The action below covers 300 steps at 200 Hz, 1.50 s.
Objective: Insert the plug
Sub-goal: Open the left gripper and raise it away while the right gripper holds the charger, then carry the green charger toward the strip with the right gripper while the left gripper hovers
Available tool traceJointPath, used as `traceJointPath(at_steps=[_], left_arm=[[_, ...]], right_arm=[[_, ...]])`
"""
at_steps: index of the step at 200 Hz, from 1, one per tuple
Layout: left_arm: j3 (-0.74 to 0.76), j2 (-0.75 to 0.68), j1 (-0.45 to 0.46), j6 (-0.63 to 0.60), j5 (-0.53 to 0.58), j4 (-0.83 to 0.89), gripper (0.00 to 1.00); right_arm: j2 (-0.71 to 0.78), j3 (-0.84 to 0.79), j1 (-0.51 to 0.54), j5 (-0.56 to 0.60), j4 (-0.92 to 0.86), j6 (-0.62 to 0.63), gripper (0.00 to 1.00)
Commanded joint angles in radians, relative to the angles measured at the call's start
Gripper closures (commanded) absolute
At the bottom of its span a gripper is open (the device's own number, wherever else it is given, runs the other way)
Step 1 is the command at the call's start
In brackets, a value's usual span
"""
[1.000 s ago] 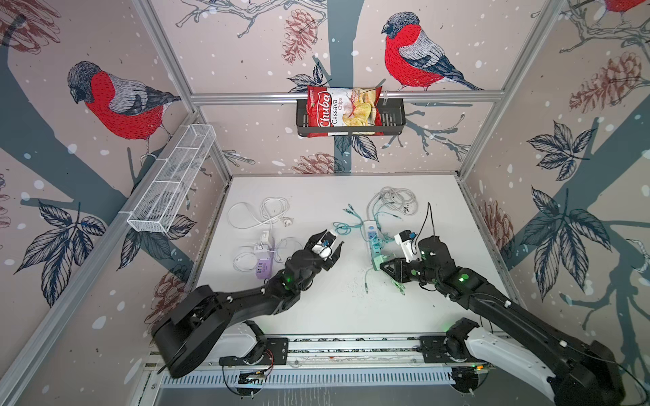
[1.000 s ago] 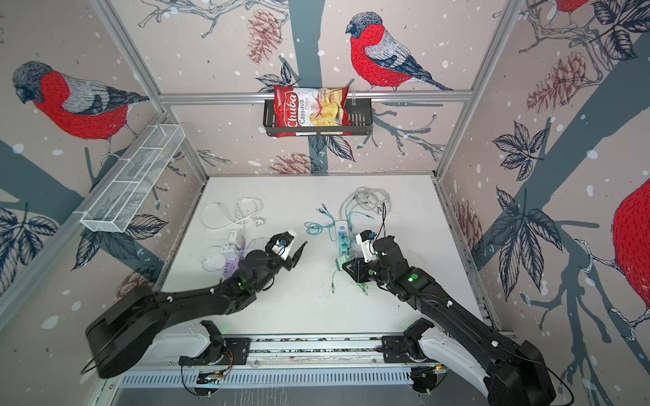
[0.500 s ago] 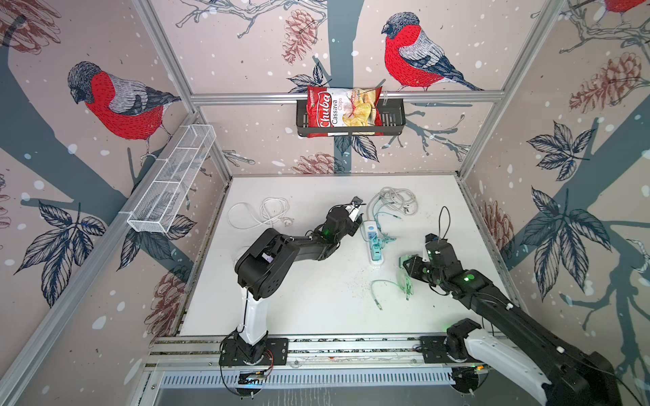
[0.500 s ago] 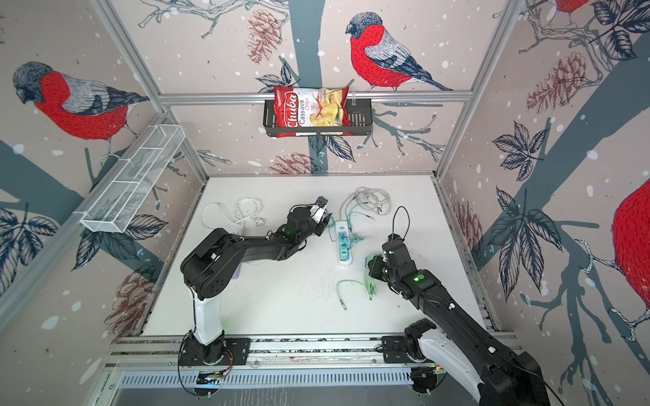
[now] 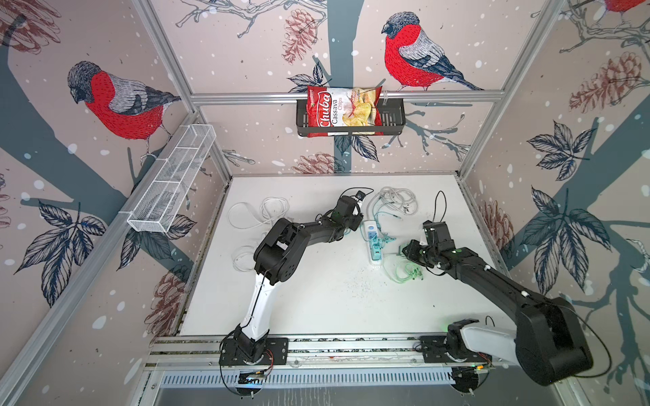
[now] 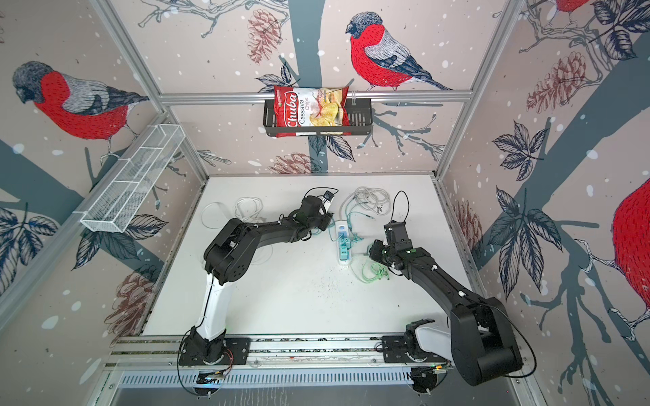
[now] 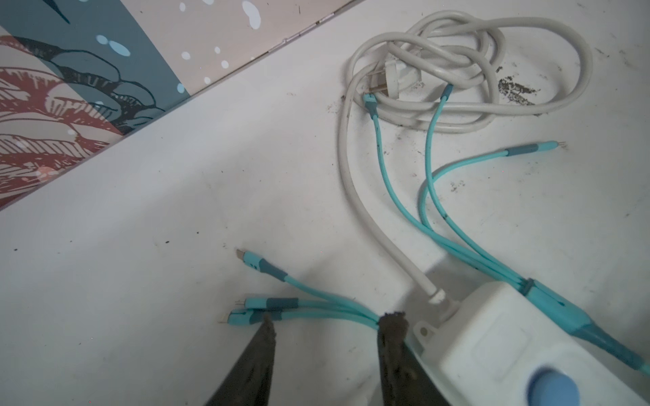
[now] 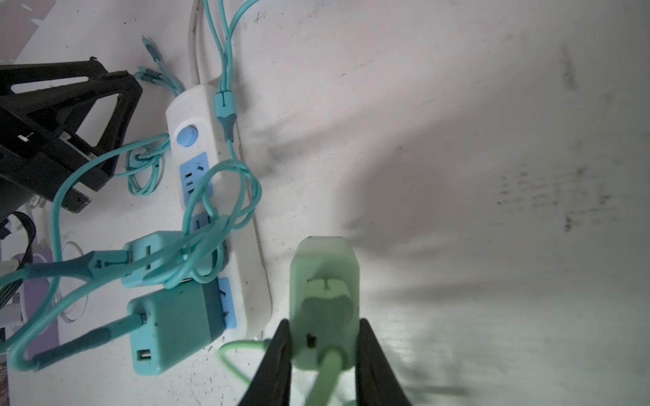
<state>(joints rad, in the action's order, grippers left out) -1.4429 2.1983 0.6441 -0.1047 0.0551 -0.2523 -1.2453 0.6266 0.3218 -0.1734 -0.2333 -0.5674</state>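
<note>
Here, the right pincer is seen clamped on a pale green plug. Its black fingers are pressed against the plug's two sides, and a green cable is led back out between them. The plug is held just beside the near end of a white power strip, parted from it by a narrow band of bare bench, and it is seated in none of the sockets. Two teal chargers are found on the strip's blue sockets, with their teal cables looped loosely over the strip. A round blue button is set near the strip's far end. At that far end the left pincer is lowered with its jaws partly apart and nothing gripped between them. One worn fingertip is placed right next to the strip's corner. A bundle of teal connector leads is laid on the bench just beyond the tips. The strip's own white cord is piled in a loose coil farther off, near the back wall. In both top views, more thin white cables are spread on the left of the bench. A crisp bag is kept in a black basket on the back wall, and a white wire rack is fixed to the left wall.
</note>
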Motion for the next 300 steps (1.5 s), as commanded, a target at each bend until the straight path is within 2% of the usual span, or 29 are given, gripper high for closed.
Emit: traceJointPath(at_steps=[1,30,72,99,134,162,196,220,255,280,300], left_arm=[[-0.03,0.013,-0.003,0.012,0.009,0.097,0.55],[-0.003,-0.034,-0.003,0.042,0.065,0.094,0.55],[0.136,-0.198,-0.003,0.08,0.142,0.02,0.53],[0.219,-0.312,-0.011,0.137,0.211,0.04,0.52],[0.356,-0.472,-0.026,0.251,0.249,0.079,0.51],[0.464,-0.581,-0.029,0.293,0.291,0.104,0.49],[0.568,-0.693,-0.029,0.345,0.337,0.124,0.49],[0.599,-0.758,-0.029,0.398,0.328,0.17,0.5],[0.601,-0.783,-0.011,0.466,0.19,0.249,0.5],[0.571,-0.768,0.089,0.472,0.25,0.274,0.5],[0.494,-0.724,0.158,0.46,0.25,0.283,0.5]], right_arm=[[-0.05,0.011,0.029,-0.054,0.079,0.016,0.86],[-0.113,0.008,0.086,-0.084,0.137,-0.011,0.86],[-0.172,0.0,0.171,-0.091,0.201,-0.057,0.86],[-0.199,-0.003,0.234,-0.146,0.278,-0.096,0.86],[-0.314,0.078,0.364,-0.176,0.364,-0.142,0.86],[-0.42,0.164,0.432,-0.178,0.439,-0.17,0.86],[-0.527,0.248,0.43,-0.178,0.473,-0.135,0.86],[-0.561,0.28,0.419,-0.174,0.481,-0.094,0.86],[-0.523,0.26,0.401,-0.161,0.382,-0.043,0.86],[-0.359,0.108,0.38,-0.105,0.318,-0.051,0.85],[-0.226,0.002,0.341,-0.054,0.245,-0.053,0.85]])
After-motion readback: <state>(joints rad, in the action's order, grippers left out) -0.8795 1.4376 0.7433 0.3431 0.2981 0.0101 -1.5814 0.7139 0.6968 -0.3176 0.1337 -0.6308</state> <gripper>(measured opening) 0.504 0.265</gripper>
